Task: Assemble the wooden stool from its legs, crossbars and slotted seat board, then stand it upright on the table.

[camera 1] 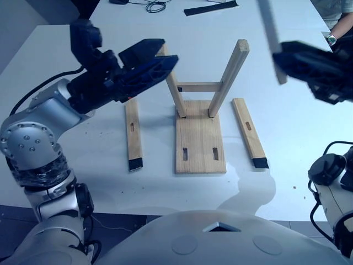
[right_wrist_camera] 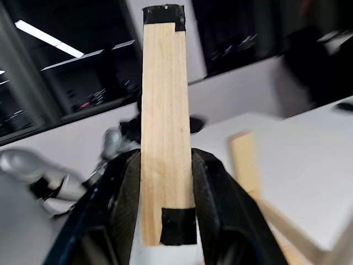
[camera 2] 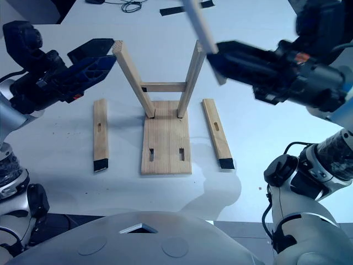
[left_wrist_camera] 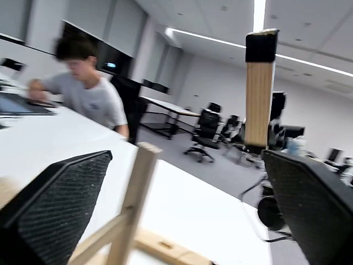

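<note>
Wooden stool (camera 1: pixel 227 80) is roughly half built. The seat board (camera 1: pixel 199 138) lies flat on the bench (camera 1: pixel 287 143) with two legs (camera 1: pixel 176 94) standing in its far slots, joined by a crossbar (camera 1: pixel 199 86). Two loose legs (camera 1: pixel 133 132) lie flat either side of the seat board, whose near slots are unfilled. The right hand (right_wrist_camera: pixel 166 165) grips a wooden bar (right_wrist_camera: pixel 164 99), likely the second crossbar, raised to the right of the seat board. The left hand (camera 1: pixel 165 53), spread wide and holding nothing, sits just beside the left standing leg's top.

Ceiling light strips (left_wrist_camera: pixel 259 8) glowing overhead; black chairs (left_wrist_camera: pixel 207 124) sitting by desks (left_wrist_camera: pixel 171 107), grey walls behind; white table (camera 1: pixel 298 138) stretching ahead.
</note>
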You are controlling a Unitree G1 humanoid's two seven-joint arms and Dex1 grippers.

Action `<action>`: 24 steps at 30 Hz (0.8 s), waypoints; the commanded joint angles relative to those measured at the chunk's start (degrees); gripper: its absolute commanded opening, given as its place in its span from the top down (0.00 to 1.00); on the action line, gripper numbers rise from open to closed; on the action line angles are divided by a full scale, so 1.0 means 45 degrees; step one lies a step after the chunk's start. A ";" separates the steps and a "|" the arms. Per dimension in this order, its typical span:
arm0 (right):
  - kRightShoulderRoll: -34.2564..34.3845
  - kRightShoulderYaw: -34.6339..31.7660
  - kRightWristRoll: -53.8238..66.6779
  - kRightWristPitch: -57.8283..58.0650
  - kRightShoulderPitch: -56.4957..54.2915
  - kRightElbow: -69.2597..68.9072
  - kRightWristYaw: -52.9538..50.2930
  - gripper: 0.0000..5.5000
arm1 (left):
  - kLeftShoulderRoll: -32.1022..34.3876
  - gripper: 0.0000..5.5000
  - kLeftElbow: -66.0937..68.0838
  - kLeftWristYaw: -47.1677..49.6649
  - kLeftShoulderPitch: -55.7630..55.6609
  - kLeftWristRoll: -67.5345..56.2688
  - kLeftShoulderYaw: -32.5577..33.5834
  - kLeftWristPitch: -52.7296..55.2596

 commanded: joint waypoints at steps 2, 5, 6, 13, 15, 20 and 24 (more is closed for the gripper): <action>-0.0321 0.1678 0.1122 -0.0958 0.0576 -0.0024 -0.0395 0.76 | 0.0031 0.02 -0.0346 0.0133 -0.0446 -0.0743 -0.1447 0.0296; -0.0658 0.2453 0.1340 -0.1499 0.0782 0.0051 -0.0442 0.76 | 0.0136 0.02 -0.0612 0.0023 -0.0348 -0.1200 -0.1945 0.0302; -0.0791 0.2676 0.1360 -0.1630 0.0861 0.0030 -0.0386 0.76 | 0.0177 0.02 -0.0670 -0.0017 -0.0339 -0.1270 -0.2071 0.0282; -0.1687 0.4207 0.1163 -0.2598 0.1307 -0.0206 0.0170 0.76 | 0.0290 0.09 -0.0653 0.0303 -0.0458 -0.1709 -0.2630 0.0063; -0.1875 0.4479 0.1111 -0.2909 0.1426 -0.0236 0.0253 0.76 | 0.0314 0.16 -0.0702 0.0304 -0.0458 -0.1727 -0.2715 -0.0005; -0.2147 0.5030 0.1279 -0.3553 0.1329 -0.0151 0.0230 0.76 | 0.0427 0.32 -0.1022 0.0132 -0.0275 -0.1582 -0.2900 -0.0103; -0.2380 0.5302 0.1338 -0.3879 0.1498 -0.0270 0.0218 0.76 | 0.0469 0.41 -0.1086 0.0029 -0.0281 -0.1472 -0.3049 -0.0166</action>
